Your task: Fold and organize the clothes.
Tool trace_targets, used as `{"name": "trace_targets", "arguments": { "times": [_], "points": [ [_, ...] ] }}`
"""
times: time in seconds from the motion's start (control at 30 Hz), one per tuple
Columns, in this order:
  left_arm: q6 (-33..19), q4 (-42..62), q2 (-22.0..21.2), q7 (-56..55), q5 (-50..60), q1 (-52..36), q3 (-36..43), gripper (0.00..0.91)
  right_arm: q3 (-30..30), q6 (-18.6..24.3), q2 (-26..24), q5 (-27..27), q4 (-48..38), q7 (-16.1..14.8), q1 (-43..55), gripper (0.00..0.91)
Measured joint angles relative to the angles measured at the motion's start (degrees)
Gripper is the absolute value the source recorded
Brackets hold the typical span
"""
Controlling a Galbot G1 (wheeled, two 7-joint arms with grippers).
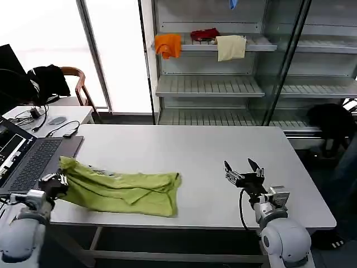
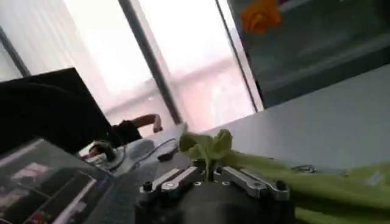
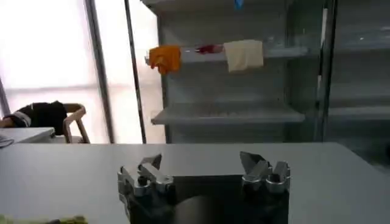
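Pinching the T-shirt (image 1: 122, 191) corner at the worktop's (image 1: 212, 151) left edge, left claw (image 1: 54, 182) starts a fold; right claw (image 1: 244, 170), wide, waits near the front edge; next, I judge, carry that corner across

This looks like a robotics lab or test room set up to mimic a shop. A plain white worktop (image 1: 184, 151) stands before a glass-fronted display cabinet (image 1: 223, 61) at twelve o'clock, whose metal shelves carry an orange cloth (image 1: 168, 44), a red cloth (image 1: 204, 34) and a cream cloth (image 1: 230, 47). At nine o'clock an open laptop (image 1: 25, 159) sits by a side desk (image 1: 53, 114) strewn with cables (image 1: 58, 129), with a wooden chair (image 1: 78, 84) draped in a black garment (image 1: 49, 79) against tall bright windows (image 1: 117, 50).
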Motion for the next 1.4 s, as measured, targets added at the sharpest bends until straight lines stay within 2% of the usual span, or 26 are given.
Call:
{"name": "trace_targets", "arguments": {
  "times": [0.13, 0.3, 0.47, 0.8, 1.07, 1.4],
  "points": [
    [0.7, -0.6, 2.4, 2.7, 0.2, -1.0, -1.2, 0.0, 0.2, 0.0, -0.2, -0.5, 0.0, -0.1, -0.3, 0.907],
    [1.9, -3.2, 2.7, 4.4, -0.5, -0.9, -1.3, 0.0, 0.4, -0.1, -0.4, -1.5, 0.0, -0.2, -0.6, 0.907],
    [3.5, -7.5, 0.1, 4.9, -1.2, 0.0, 1.9, 0.01, 0.4, 0.0, -0.5, -2.8, -0.1, -0.4, -1.1, 0.907],
    [7.8, -13.6, -6.7, 1.7, 0.3, -0.5, 15.5, 0.01, 1.1, 0.1, -0.6, -4.0, 0.9, -1.0, -2.4, 0.907],
    [9.5, -14.0, -10.0, -0.7, 2.9, -0.3, 23.9, 0.01, 1.3, 0.3, -0.9, -4.3, 1.2, -1.1, -2.9, 0.907],
    [10.3, -11.5, -12.4, -1.9, 5.5, -0.3, 28.9, 0.01, 0.6, 0.5, -0.2, -5.0, 1.2, -1.1, -2.8, 0.907]
  ]
}}
